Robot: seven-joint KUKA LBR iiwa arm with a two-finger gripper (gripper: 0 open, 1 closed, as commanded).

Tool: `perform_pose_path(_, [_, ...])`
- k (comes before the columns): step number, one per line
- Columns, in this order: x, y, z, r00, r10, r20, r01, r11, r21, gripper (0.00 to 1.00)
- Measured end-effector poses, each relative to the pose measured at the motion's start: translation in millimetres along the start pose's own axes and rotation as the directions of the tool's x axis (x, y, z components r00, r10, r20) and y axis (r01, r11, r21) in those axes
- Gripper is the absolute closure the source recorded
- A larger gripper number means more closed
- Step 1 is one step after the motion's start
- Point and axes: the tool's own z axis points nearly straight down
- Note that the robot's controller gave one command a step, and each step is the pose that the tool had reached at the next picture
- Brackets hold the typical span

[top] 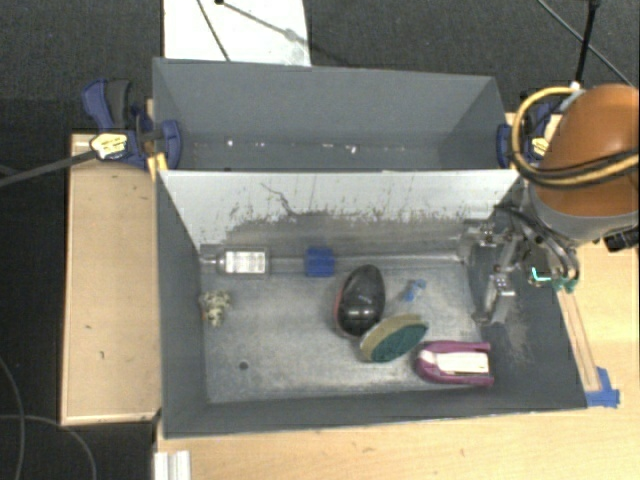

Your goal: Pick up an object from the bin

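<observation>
Where the grey metal bin (330, 118) opens toward the camera, its scuffed floor carries a loose scatter of things rather than a heap. The arm's orange cover (595, 128) sits above the bin's right rim, ringed by dark and yellow cables. Below it the gripper (493, 308) hangs inside the bin close to the right wall, over a bare patch of floor. How wide it stands cannot be made out from this angle.

A black oval thing (360, 300), glossy and rounded like a computer mouse, lies near the middle of the floor, well to the gripper's left. Nearest the gripper is a purple and white thing (455, 362), long and low like a small stapler. It lies near the front wall, just in front of the gripper and a little to its left, apart from it. A round flat pad (393, 338), green on top with a tan edge, rests between the purple thing and the black one, touching or nearly touching the black one's front end.

Along the foot of the back wall lies a clear bottle (262, 262) on its side, a separate blue block to its right. A small blue piece (412, 291) lies between the black thing and the gripper. A small beige lump (214, 306) sits far off by the left wall.
</observation>
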Motion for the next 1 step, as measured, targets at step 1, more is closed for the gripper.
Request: perform_pose_path(1, [-2.4, 31.1, 128.7, 0.999, 0.041, 0.002, -0.041, 0.999, -0.002, 0.0])
